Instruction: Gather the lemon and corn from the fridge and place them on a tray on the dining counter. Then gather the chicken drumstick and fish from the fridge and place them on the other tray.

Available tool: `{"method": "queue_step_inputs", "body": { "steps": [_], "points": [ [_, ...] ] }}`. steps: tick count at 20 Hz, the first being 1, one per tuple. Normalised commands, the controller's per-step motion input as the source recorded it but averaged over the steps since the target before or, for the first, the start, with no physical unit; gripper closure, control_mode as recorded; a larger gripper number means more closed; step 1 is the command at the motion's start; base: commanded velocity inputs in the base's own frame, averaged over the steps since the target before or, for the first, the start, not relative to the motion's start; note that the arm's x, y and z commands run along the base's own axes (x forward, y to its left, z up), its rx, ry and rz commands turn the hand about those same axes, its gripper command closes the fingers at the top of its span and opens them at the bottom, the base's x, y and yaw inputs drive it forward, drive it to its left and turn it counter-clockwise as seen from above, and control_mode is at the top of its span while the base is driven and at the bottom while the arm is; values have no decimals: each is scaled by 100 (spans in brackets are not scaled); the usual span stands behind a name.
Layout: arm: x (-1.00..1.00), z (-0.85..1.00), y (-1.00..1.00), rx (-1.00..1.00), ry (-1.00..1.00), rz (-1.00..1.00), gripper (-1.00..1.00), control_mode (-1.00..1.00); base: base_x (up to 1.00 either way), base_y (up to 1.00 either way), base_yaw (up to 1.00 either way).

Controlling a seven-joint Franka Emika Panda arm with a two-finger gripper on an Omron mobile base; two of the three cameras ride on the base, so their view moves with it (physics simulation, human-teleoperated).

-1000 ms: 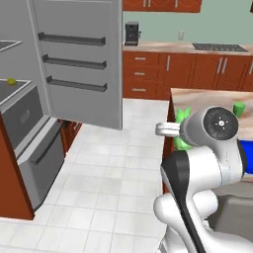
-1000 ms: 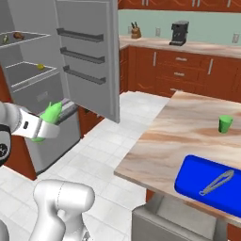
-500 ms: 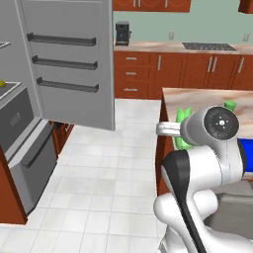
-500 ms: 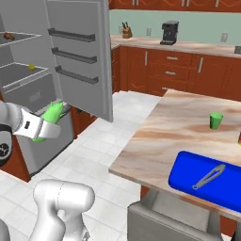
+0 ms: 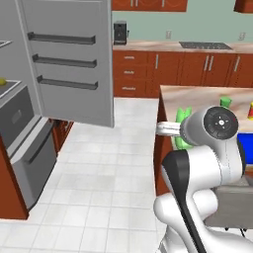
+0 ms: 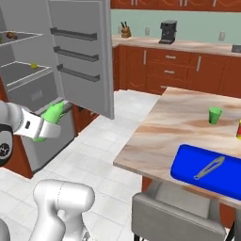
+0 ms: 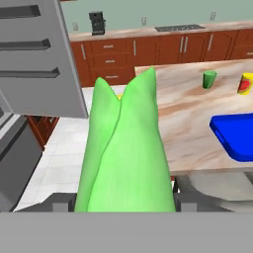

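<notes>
Hand view has the tool (image 7: 123, 197) clamped on one corn (image 7: 126, 158), carried in the air well short of the table (image 7: 183, 118). Risk, as I judge it: the smooth husk could slip, or the swing could clip the table's near edge. Counted: one corn, one blue tray (image 6: 212, 172) at the table's near edge, one green cup (image 6: 215, 115), one open fridge door (image 5: 69, 59).
</notes>
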Motion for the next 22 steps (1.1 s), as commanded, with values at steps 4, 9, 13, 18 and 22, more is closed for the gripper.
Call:
{"method": "queue_step_inputs", "body": {
  "steps": [4,9,13,18,22],
  "points": [
    [0,0,0,0,0,0,100,100,-51,11,-1],
    [0,0,0,0,0,0,100,100,-66,-45,-12],
    [0,0,0,0,0,0,100,100,-44,-61,-14],
    [0,0,0,0,0,0,100,100,-4,-55,-15],
    [0,0,0,0,0,0,100,100,10,-62,-14]
  ]
}}
